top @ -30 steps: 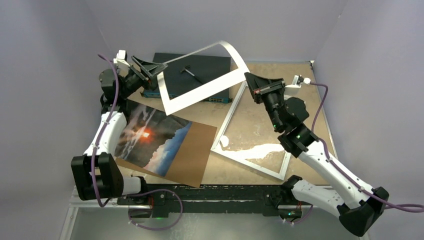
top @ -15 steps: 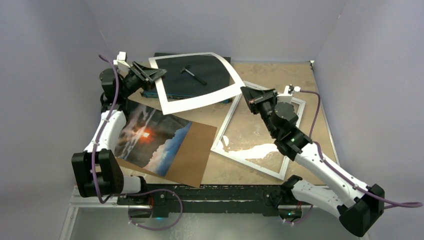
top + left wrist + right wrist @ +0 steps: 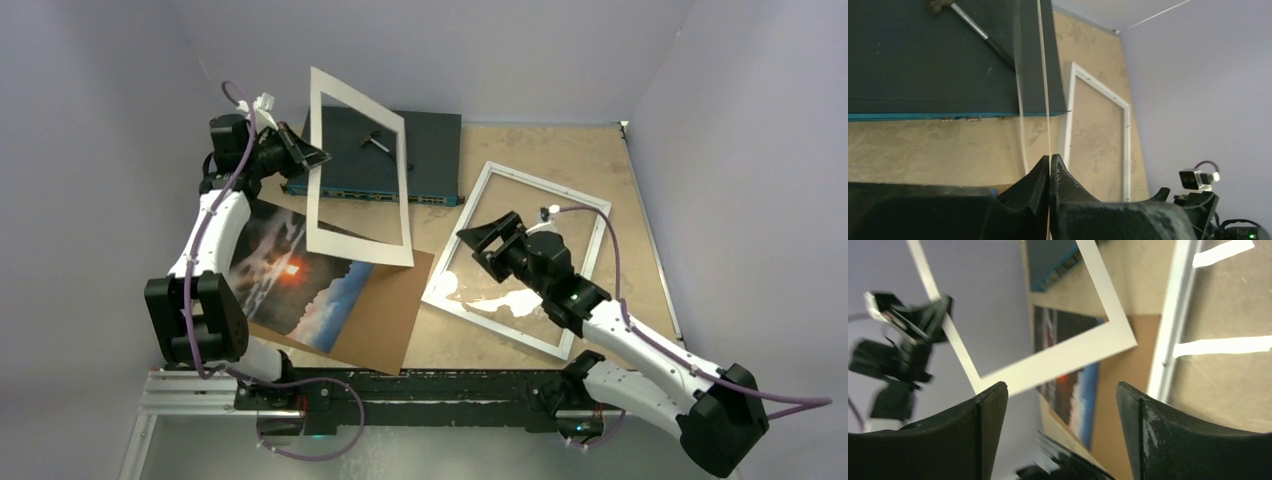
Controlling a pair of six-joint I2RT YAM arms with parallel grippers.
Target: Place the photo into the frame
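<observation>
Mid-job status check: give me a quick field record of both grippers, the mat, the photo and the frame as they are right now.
left gripper: shut on the white mat, holding it raised, nearly upright
right gripper: open, empty, above the frame
photo: flat on the brown backing board
frame: flat on the table, right of the board
task state: photo not yet in the frame
</observation>
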